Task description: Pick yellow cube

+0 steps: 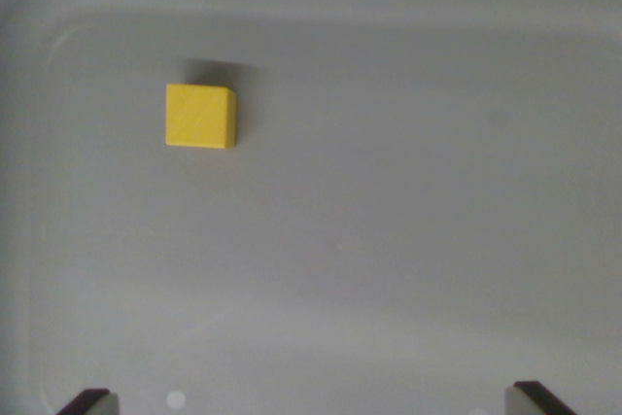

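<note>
In my wrist view I see the yellow cube sitting alone on the grey tray, up toward the wrist view's left, well apart from my end effector, whose two dark fingertips stand wide open at the bottom, holding nothing.

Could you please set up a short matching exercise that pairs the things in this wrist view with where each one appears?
Things:
1. yellow cube
2. grey tray
3. one fingertip
4. the other fingertip

Places:
A. bottom corner, the wrist view's right
B. upper part, toward the wrist view's left
C. bottom corner, the wrist view's left
D. fills nearly the whole picture

Pairs: 1-B, 2-D, 3-C, 4-A
</note>
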Available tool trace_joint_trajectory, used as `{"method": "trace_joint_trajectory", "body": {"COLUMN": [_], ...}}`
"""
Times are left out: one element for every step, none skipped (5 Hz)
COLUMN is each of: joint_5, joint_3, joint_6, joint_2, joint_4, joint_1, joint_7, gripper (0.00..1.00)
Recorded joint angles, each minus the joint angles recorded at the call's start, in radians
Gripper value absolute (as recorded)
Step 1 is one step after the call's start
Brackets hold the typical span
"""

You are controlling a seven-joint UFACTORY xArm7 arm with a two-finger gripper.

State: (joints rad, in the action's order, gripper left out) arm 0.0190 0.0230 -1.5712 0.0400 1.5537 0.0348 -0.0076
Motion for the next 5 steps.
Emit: {"method": "trace_joint_trajectory", "body": {"joint_5": [0.0000,-0.0019,-0.0019,-0.0042,-0.0042], "joint_3": [0.000,0.002,0.002,0.004,0.004], "joint_6": [0.000,0.021,0.021,0.047,0.047], "joint_2": [0.000,0.017,0.017,0.038,0.038], "joint_4": [0.000,-0.005,-0.005,-0.012,-0.012], "joint_1": [0.0000,0.0036,0.0036,0.0080,0.0080], "joint_7": [0.000,0.006,0.006,0.012,0.012], "gripper": [0.00,0.00,0.00,0.00,0.00]}}
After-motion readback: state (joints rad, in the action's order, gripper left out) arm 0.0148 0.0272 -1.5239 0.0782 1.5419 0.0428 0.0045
